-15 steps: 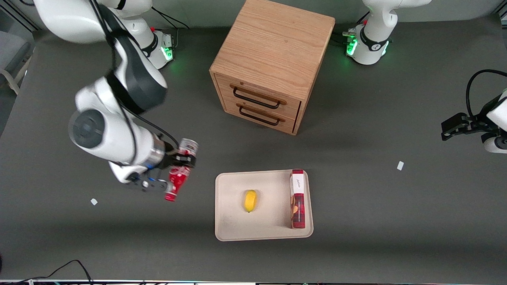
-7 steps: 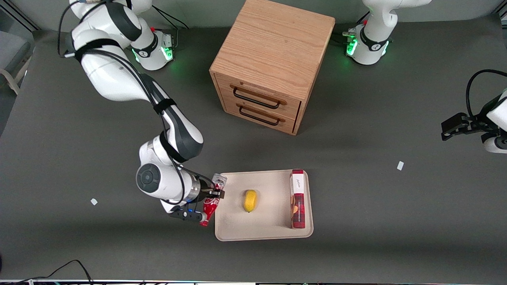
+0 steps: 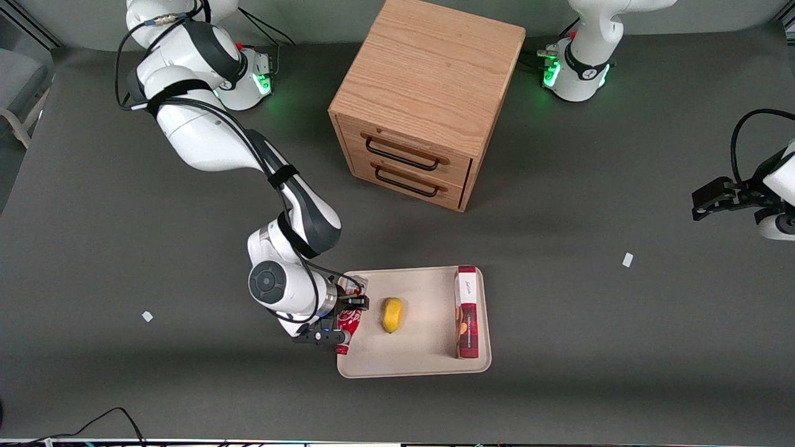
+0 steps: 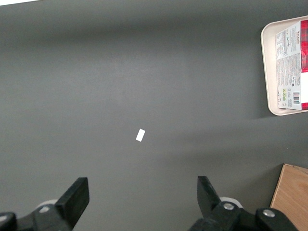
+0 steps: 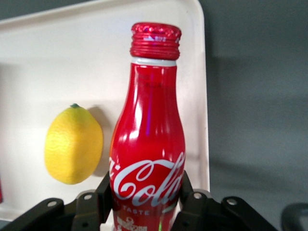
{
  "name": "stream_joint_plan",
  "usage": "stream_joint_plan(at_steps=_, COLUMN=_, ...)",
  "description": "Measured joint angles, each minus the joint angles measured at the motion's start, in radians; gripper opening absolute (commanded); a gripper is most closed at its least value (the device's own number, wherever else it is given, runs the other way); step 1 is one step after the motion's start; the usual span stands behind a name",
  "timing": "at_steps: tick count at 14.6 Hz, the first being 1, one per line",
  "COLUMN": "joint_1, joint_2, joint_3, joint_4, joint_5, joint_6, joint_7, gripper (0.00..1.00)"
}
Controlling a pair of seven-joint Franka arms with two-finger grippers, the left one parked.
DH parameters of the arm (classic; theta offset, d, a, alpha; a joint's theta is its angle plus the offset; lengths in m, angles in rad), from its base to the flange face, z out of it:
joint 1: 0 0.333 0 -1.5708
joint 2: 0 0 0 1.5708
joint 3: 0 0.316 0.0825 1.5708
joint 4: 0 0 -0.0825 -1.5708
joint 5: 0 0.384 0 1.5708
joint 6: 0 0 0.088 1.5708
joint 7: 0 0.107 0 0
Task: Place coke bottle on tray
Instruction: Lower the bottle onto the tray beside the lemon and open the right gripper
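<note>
**Bottle at tray's edge, in gripper**

Gripper (image 3: 345, 316) is pinching the coke bottle (image 3: 348, 321) w/ both fingers on its lower body. Bottle is hanging over the tray (image 3: 422, 366) rim nearest the working arm, at 9 o'clock from the lemon (image 3: 392, 314). Snack box (image 3: 466, 312) is lying along the tray's 3 o'clock edge.

The coke bottle (image 3: 349, 320) (image 5: 149, 144), slim and red with white script and a ribbed red cap, lay clamped in the gripper (image 3: 345, 318) (image 5: 147, 202) over the tray's edge toward the working arm. The tray (image 3: 422, 366) (image 5: 202, 72) was flat, beige, low-rimmed, with rounded corners.
</note>
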Motion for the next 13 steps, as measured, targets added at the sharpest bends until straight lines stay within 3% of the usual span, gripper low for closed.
stream_joint_plan(at_steps=4, joint_1=0.000, joint_2=0.034, joint_3=-0.006, joint_4=0.002, joint_5=-0.001, joint_6=0.019, joint_7=-0.015, gripper=0.00)
stream_joint_plan(at_steps=5, joint_1=0.000, joint_2=0.034, joint_3=-0.006, joint_4=0.004, joint_5=-0.001, joint_6=0.020, joint_7=-0.015, gripper=0.94)
stream_joint_plan(at_steps=6, joint_1=0.000, joint_2=0.035, joint_3=-0.007, joint_4=0.005, joint_5=-0.001, joint_6=0.022, joint_7=-0.015, gripper=1.00)
stream_joint_plan(at_steps=13, joint_1=0.008, joint_2=0.035, joint_3=-0.008, joint_4=0.009, joint_5=-0.015, joint_6=0.032, joint_7=-0.015, gripper=1.00)
